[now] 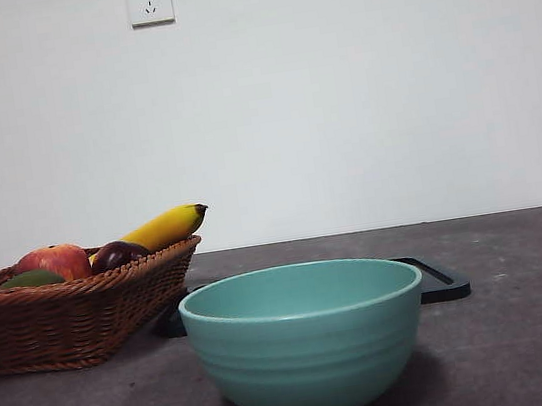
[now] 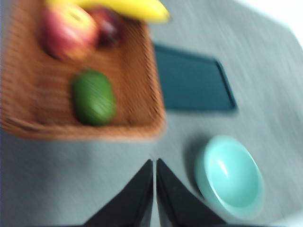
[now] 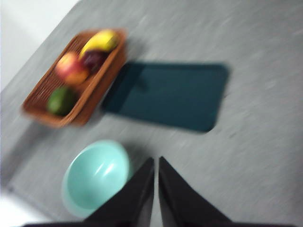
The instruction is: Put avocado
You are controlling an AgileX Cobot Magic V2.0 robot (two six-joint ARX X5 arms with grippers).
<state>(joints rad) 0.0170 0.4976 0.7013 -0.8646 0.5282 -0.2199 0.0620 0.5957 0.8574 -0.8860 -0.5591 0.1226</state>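
Closest to us sits the teal bowl (image 1: 306,337), with bare grey table (image 1: 531,328) open on both sides. Behind it lies a dark tray (image 1: 441,280), its right edge poking out. At left the wicker basket (image 1: 75,316) holds the avocado (image 1: 31,280) beside an apple (image 1: 54,261), plum (image 1: 117,254) and banana (image 1: 165,227). Left gripper (image 2: 155,163) and right gripper (image 3: 156,161) both have jaws pressed together, holding nothing. We can't read any writing on the wall socket (image 1: 150,0).

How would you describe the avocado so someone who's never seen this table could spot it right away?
Look in the brown woven wicker basket beside the dark rectangular tray. The avocado lies alone at the basket's end farthest from the yellow banana, apart from the red apple and dark purple plum. It is the only green fruit there: a dull olive oval.
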